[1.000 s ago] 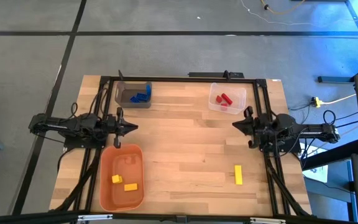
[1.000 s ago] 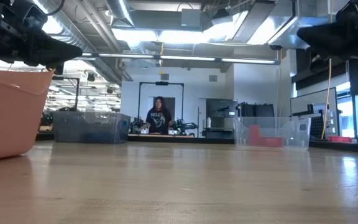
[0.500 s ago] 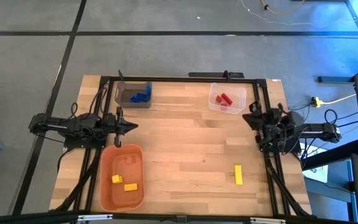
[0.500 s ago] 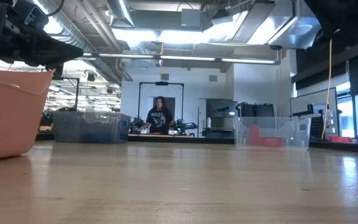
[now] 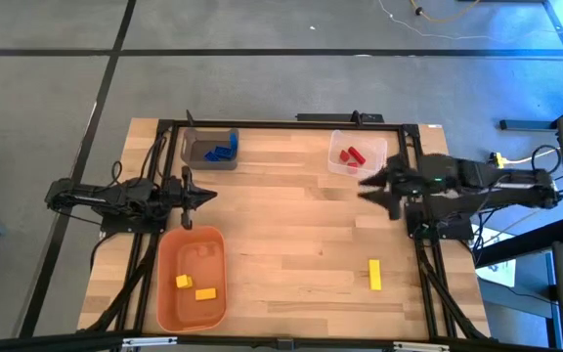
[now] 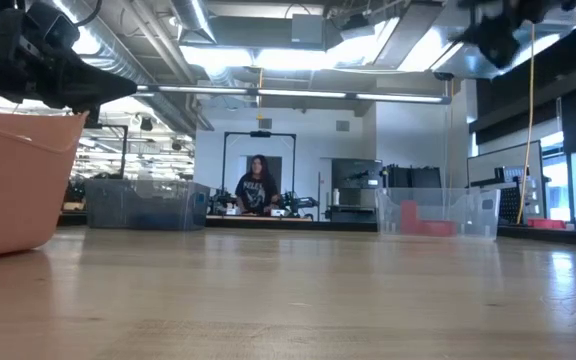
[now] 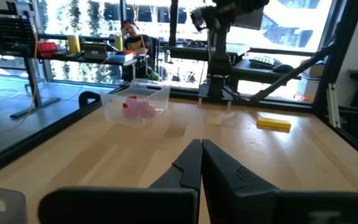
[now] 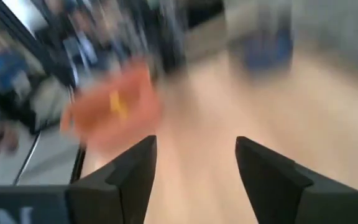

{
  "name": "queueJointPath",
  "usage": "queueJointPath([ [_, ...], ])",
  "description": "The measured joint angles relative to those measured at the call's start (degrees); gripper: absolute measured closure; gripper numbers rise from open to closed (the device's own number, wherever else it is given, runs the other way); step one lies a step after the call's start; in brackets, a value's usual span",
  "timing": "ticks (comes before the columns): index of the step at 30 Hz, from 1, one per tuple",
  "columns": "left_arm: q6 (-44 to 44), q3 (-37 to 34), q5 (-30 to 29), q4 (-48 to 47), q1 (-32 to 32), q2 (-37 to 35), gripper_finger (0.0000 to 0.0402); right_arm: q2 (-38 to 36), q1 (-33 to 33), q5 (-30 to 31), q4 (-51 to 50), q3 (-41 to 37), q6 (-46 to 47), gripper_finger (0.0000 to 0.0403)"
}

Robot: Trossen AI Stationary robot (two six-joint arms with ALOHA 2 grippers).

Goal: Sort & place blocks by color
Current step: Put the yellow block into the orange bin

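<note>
One yellow block (image 5: 374, 275) lies flat on the table at the near right, and also shows in the left wrist view (image 7: 273, 123). Two yellow blocks (image 5: 194, 287) lie in the orange bin (image 5: 169, 256). Blue blocks (image 5: 221, 152) lie in the grey bin (image 5: 195, 158). Red blocks (image 5: 352, 155) lie in the clear bin (image 5: 376, 149). My left gripper (image 5: 210, 197) is shut and empty, just beyond the orange bin's far end. My right gripper (image 5: 371, 192) hovers open and empty near the clear bin's near side; its wrist view (image 8: 194, 155) looks toward the orange bin (image 8: 114, 109).
A black frame (image 5: 281, 124) runs around the far and side edges of the table. Bare wood (image 5: 291, 235) spreads between the bins and the lone yellow block. A person (image 6: 256, 187) stands in the room far behind the table.
My right gripper first drew back toward the table's right edge. It then swung out again toward the left, a little nearer the far edge and the clear bin, rising and turning as it went. Its fingers have opened. My left arm has kept still.
</note>
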Motion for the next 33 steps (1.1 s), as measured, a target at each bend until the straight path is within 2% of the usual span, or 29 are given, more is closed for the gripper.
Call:
queueJointPath([
  [3,0.0,0.0,-0.86,-0.01,0.0,0.0,0.0399,8.58,0.99,-6.93,-16.91,6.49,12.5,0.0179],
  [6,0.0,0.0,-0.87,-0.04,-0.02,0.0,0.0393,16.16,5.54,-11.77,-29.63,7.9,26.99,0.018],
  [11,0.0,0.0,-0.86,-0.08,0.0,0.0,0.0386,26.62,16.82,-14.25,-39.15,6.29,50.27,0.018],
  [15,0.0,0.0,-0.86,-0.16,0.0,0.0,0.0386,34.07,25.93,-13.15,-36.74,6.16,63.92,0.0179],
  [21,0.0,0.0,-0.86,-0.17,0.0,0.0,0.0397,44.97,35.25,-7.26,-28.68,6.15,80.23,0.0179],
  [27,0.0,0.0,-0.79,-0.17,-0.02,0.0,0.0398,53.24,38.09,-6.7,-22.6,6.15,86.63,0.0179],
  [33,0.0,0.0,-0.69,-0.16,-0.01,0.0,0.0392,57.46,38.21,-6.52,-22.26,6.17,86.96,0.018],
])
